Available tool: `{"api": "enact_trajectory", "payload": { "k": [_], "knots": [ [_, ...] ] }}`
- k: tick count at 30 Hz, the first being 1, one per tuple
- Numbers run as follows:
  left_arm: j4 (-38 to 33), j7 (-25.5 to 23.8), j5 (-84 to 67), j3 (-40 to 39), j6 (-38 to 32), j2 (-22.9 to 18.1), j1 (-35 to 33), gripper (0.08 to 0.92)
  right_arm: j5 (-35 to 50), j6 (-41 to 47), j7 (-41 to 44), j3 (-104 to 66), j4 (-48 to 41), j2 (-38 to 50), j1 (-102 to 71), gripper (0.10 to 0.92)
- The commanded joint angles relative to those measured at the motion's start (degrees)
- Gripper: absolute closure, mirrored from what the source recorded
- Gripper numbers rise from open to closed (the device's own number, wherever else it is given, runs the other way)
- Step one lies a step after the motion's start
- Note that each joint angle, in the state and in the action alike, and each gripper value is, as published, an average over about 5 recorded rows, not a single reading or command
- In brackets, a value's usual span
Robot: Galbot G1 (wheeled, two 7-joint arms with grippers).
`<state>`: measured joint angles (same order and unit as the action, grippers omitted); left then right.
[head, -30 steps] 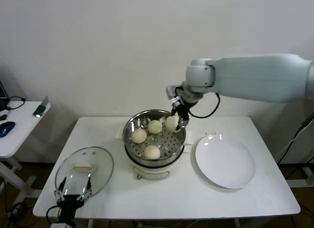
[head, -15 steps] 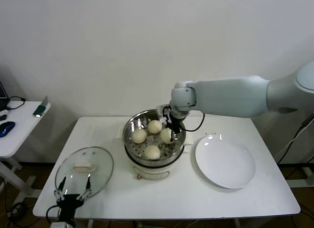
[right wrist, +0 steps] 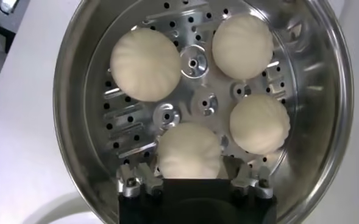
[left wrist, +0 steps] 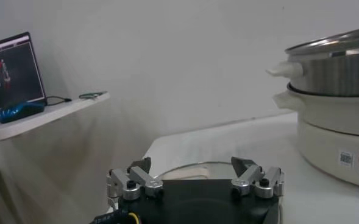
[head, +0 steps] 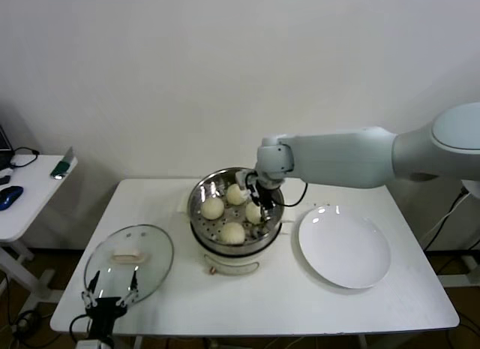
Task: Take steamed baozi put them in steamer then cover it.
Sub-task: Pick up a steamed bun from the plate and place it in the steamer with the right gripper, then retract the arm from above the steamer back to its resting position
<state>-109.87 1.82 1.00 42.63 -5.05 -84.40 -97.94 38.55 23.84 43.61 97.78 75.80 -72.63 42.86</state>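
Observation:
The steamer (head: pixel 196 214), a shiny steel pot on a cream base, stands mid-table. Four baozi (right wrist: pixel 145 64) (right wrist: pixel 242 38) (right wrist: pixel 259 123) rest on its perforated tray. My right gripper (head: pixel 259 212) reaches down inside the pot and is opening around the fourth baozi (right wrist: pixel 189 151), which sits low on the tray at the right side. The glass cover (head: pixel 129 259) with its pale handle lies flat at the table's front left. My left gripper (head: pixel 111 287) is open and empty, parked just at the cover's near edge; in the left wrist view (left wrist: pixel 194 167) the cover's rim shows between its fingers.
A flat white plate (head: pixel 345 248) lies right of the steamer. A side table (head: pixel 22 199) with small items stands far left. The steamer's side (left wrist: pixel 337 61) shows in the left wrist view.
My right gripper has lowered the baozi from above the pot's right rim down onto the tray. The left arm has not moved.

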Motion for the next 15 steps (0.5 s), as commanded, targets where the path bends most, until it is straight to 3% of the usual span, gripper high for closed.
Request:
{"api": "enact_trajectory", "payload": {
  "k": [1,5,8,11,15],
  "knots": [
    [-0.44,0.06,-0.60,-0.01,0.39,0.01,-0.23,0.177,4.27,-3.32,3.64,-2.58,0.50,3.50,4.16,0.215],
    [-0.69,0.11,-0.98,-0.12,0.33,-0.02,-0.24,0.177,10.50,-4.10,3.95,-7.09,0.82,9.20,6.52,0.203],
    [-0.75,0.17,-1.65,-0.19,0.05,-0.02,-0.29,0.177,17.24,-3.30,-0.68,-12.39,2.35,14.54,5.57,0.203],
    [-0.94,0.22,-2.40,-0.15,-0.17,0.18,-0.28,0.177,23.07,-3.20,-13.49,-21.32,4.98,20.02,-0.11,0.202],
    [-1.22,1.10,-3.06,-0.56,-0.23,0.85,-0.07,0.177,22.18,-6.54,-28.64,-36.30,7.60,25.55,-12.23,0.203]
  ]
}}
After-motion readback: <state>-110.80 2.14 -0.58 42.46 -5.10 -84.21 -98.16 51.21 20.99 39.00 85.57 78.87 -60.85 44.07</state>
